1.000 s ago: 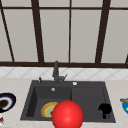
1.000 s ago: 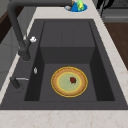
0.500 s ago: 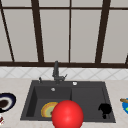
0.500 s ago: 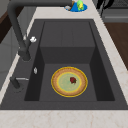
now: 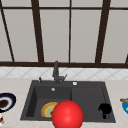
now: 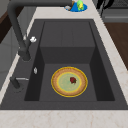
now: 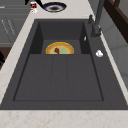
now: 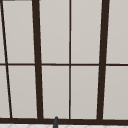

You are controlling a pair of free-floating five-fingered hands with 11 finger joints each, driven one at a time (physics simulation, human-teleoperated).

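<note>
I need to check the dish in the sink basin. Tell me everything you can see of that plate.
The plate is round, with an orange-brown rim edged in yellow and a pale green centre; it looks glazed. It lies flat on the floor of the dark sink, in the deeper basin on the faucet's side. A small dark red bit sits near its middle. No hand touches it.

No visible change: right hand [image 5: 105, 109] same spot over sink [image 5: 110, 117] front rim.

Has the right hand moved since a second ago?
No. In the front view the right hand sits at the same spot over the sink's right front corner, right of the red ball.
</note>
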